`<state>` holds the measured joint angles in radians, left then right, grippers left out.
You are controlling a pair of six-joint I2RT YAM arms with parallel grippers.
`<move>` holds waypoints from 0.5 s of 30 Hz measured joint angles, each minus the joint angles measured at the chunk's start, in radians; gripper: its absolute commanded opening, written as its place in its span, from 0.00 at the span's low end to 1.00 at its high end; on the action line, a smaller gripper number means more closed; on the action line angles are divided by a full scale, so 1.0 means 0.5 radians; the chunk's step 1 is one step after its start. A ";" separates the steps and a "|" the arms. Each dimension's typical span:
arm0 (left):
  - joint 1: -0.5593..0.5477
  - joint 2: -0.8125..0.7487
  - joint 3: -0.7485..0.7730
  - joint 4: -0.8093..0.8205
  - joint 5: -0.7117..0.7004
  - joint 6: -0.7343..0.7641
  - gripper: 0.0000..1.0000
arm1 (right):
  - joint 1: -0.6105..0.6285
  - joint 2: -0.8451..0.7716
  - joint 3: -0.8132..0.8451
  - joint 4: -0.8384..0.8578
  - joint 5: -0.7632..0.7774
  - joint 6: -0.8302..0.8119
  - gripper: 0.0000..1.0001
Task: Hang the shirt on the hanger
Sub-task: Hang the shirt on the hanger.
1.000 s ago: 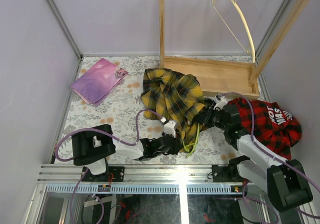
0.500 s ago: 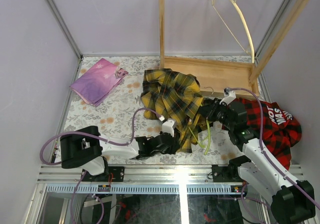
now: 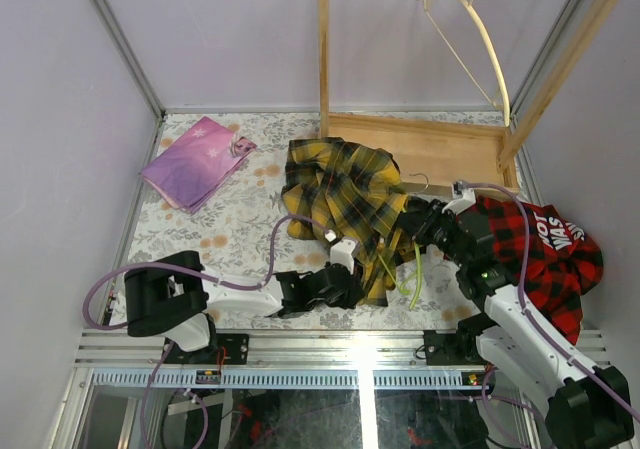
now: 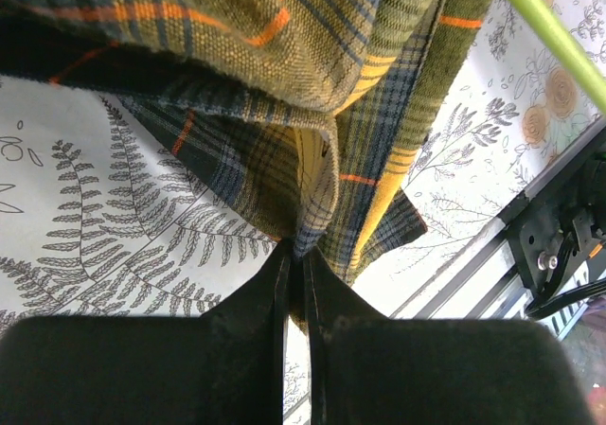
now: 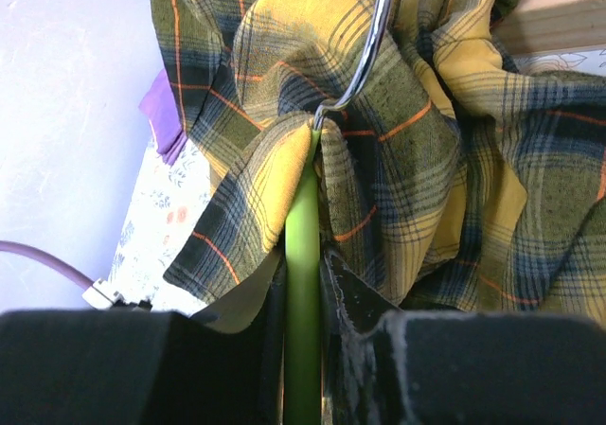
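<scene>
**Top view.** Left gripper (image 3: pixel 350 284) clenched on near hem of shirt (image 3: pixel 340 189). Right gripper (image 3: pixel 402 237) grasps green hanger (image 3: pixel 415 269) at shirt's right edge. Shirt heaped just in front of rack (image 3: pixel 430 154) base. Count: one shirt, one green hanger, one cream hanger (image 3: pixel 482 31) hanging on rack, one red garment (image 3: pixel 545 254) right of rack, one purple cloth (image 3: pixel 195 159) left of rack.

**Left wrist view.** Left gripper (image 4: pixel 296 255) nearly closed, pinching shirt (image 4: pixel 284 113) corner; hanger (image 4: pixel 549 27) bar at upper right.

**Right wrist view.** Right gripper (image 5: pixel 303 283) clamps hanger (image 5: pixel 303 226); its hook (image 5: pixel 365 56) lies against shirt (image 5: pixel 426 160).
</scene>
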<state>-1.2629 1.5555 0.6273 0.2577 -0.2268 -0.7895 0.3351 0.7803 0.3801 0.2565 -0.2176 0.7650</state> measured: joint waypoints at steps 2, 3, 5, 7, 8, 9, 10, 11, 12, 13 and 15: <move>0.000 0.006 0.000 -0.010 0.018 0.000 0.00 | 0.033 -0.072 -0.067 0.039 0.060 -0.002 0.00; 0.000 0.006 0.000 -0.011 0.024 0.000 0.00 | 0.047 -0.101 -0.084 0.048 0.087 -0.003 0.00; 0.000 0.004 0.006 -0.011 0.039 0.001 0.00 | 0.085 -0.154 -0.112 0.075 0.146 -0.011 0.00; 0.000 -0.017 0.021 -0.018 0.063 0.002 0.00 | 0.117 -0.186 -0.128 0.106 0.209 -0.020 0.00; 0.000 -0.035 0.029 -0.023 0.076 0.002 0.00 | 0.129 -0.198 -0.130 0.114 0.243 -0.027 0.00; 0.000 -0.058 0.039 -0.027 0.089 0.002 0.00 | 0.135 -0.208 -0.130 0.126 0.269 -0.034 0.00; -0.001 -0.083 0.054 -0.040 0.098 0.002 0.00 | 0.143 -0.220 -0.130 0.140 0.309 -0.044 0.00; -0.001 -0.106 0.069 -0.051 0.108 0.003 0.00 | 0.145 -0.239 -0.126 0.141 0.346 -0.057 0.00; -0.002 -0.132 0.093 -0.069 0.116 0.004 0.00 | 0.146 -0.256 -0.117 0.140 0.376 -0.065 0.00; -0.002 -0.158 0.123 -0.083 0.126 0.005 0.00 | 0.147 -0.275 -0.101 0.134 0.420 -0.076 0.00; -0.002 -0.195 0.195 -0.105 0.132 0.018 0.00 | 0.148 -0.305 -0.041 0.127 0.500 -0.100 0.00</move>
<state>-1.2636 1.4582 0.7250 0.2050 -0.1608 -0.7807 0.4091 0.6277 0.3595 0.3202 0.0322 0.7151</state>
